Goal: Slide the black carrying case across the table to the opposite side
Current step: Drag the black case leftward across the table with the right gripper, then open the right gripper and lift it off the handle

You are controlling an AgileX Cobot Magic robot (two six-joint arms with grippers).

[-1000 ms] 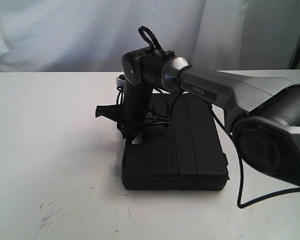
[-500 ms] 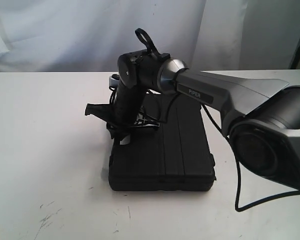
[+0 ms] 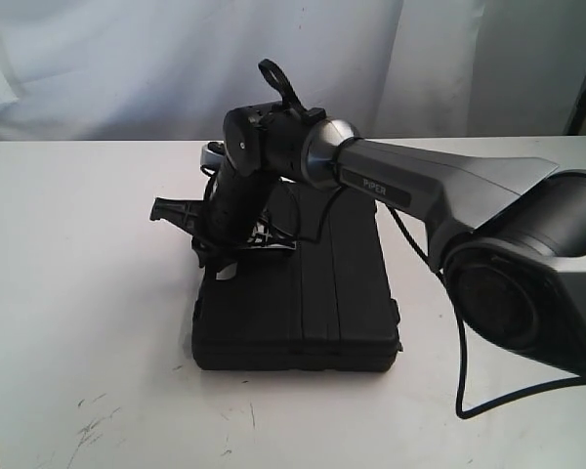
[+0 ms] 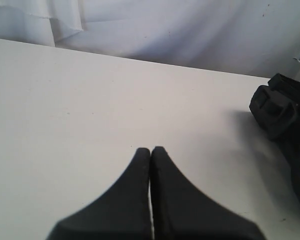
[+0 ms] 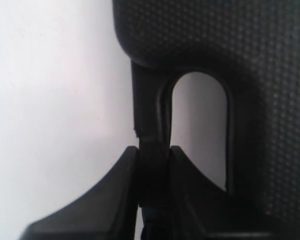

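1. Near the bottom of the frame, the white table [image 3: 88, 410] has a few scuff marks.
2. The black case [image 3: 303, 303] lies flat in the middle of the frame.
3. At the case's upper left, the right gripper [image 5: 153, 167] is pinched tight on its thin handle [image 5: 149, 115].
4. The left gripper [image 4: 151, 152] is closed on nothing, over bare table.
5. I think the slide is in hand. Next, keep the pinch and pull low and slow, so the case stays flat.
6. A white cloth [image 3: 127, 59] hangs at the back.
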